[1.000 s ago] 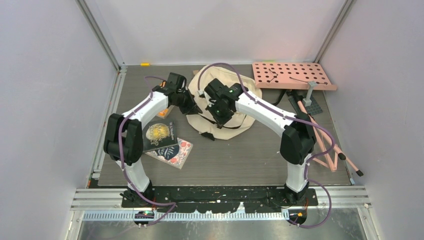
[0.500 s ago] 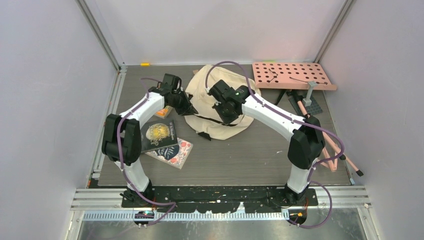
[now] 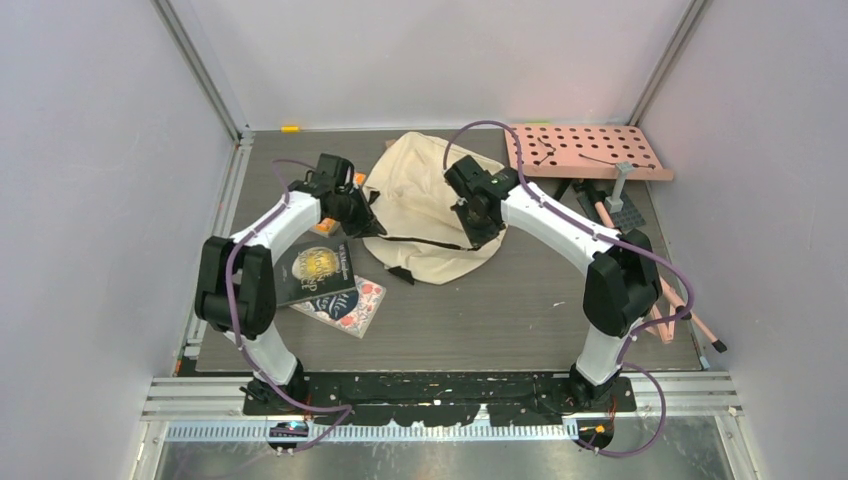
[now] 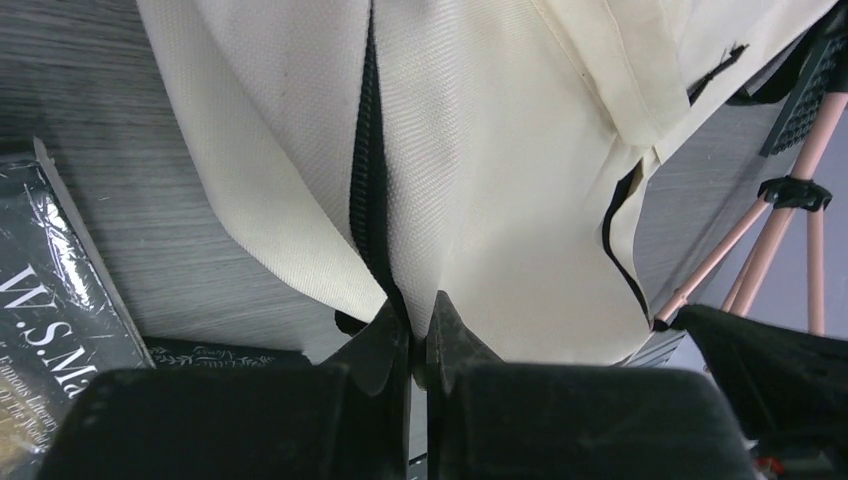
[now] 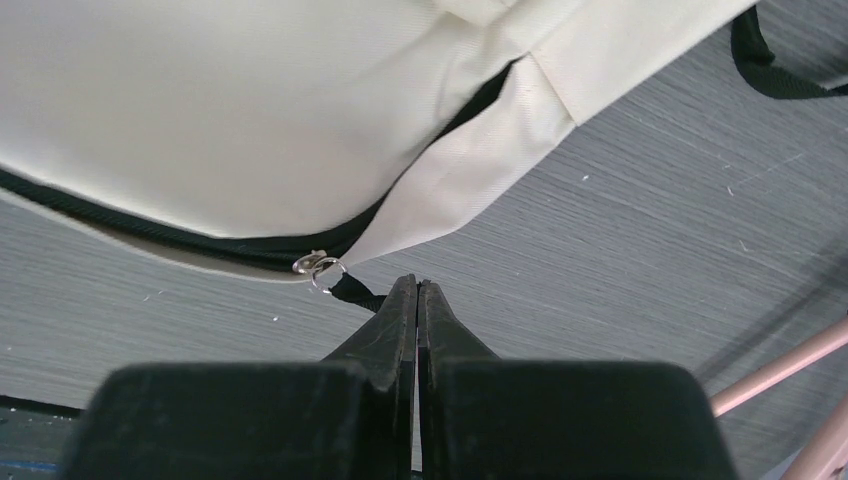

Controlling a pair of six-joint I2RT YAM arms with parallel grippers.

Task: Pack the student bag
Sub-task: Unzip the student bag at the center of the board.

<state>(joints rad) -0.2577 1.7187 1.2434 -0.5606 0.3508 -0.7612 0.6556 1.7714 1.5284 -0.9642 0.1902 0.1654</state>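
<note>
Sprawling limp on the grey wood-grain table (image 3: 500, 320), the large soft cream fabric student bag (image 3: 425, 205) lies toward twelve o'clock from the table's middle, with an arm reaching to it from each side. At the bag's nine o'clock edge the left gripper (image 4: 418, 322) has its jaws pressed together on the cloth just where the black toothed zipper (image 4: 365, 180) runs out, pinning that end. At the four o'clock edge the right gripper (image 5: 417, 292) is closed tight on the small black pull tab (image 5: 352, 290), which hangs from a little metal ring (image 5: 318, 265) on the slider. The zipper line beside it gapes slightly, so the step in hand looks like drawing the bag open. The bag should be light and wholly without stiffness. It will fold, bunch and drag along the table rather than hold a shape, and its mouth will likely sag shut unless kept taut. The zipper tape and stitched seams look like the firmest places to hold, whereas the tab is tiny and could slip from the jaws. A dark hardcover book (image 3: 320, 268) and a patterned red-edged book (image 3: 352, 305) wait at eight o'clock, close beside the bag. A pink perforated board (image 3: 585, 150) sits at two o'clock.
</note>
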